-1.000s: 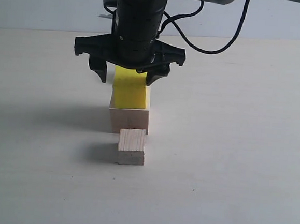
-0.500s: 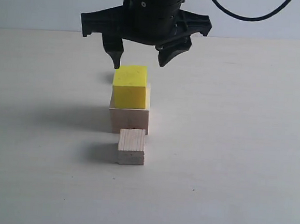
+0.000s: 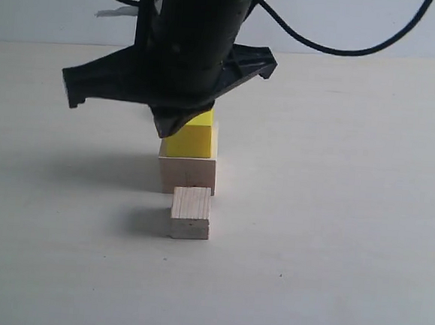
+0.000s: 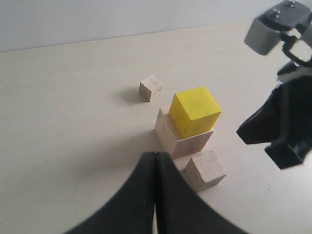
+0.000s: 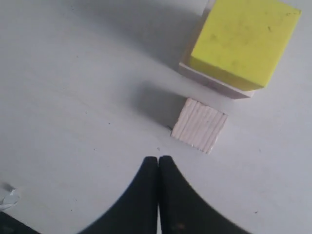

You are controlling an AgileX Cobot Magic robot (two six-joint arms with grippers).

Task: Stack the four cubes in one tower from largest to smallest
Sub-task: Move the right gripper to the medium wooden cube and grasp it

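The left gripper (image 4: 155,158) sits pinched together and empty, while on the big pale wooden cube (image 3: 187,174) the bright yellow cube (image 3: 193,139) now rests released, the right gripper (image 5: 158,162) having lifted and closed empty, so the smaller pale wooden cube (image 3: 191,213) likely goes next.

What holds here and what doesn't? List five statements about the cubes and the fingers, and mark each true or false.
1. The yellow cube sits on the largest wood cube. True.
2. The small wood cube tops the yellow cube. False: it rests on the table beside the largest wood cube.
3. The tiny wood cube lies on the table, apart from the other cubes. True.
4. The right fingers grip the yellow cube. False: they are shut on nothing.
5. The left fingers stand wide open. False: they are shut.
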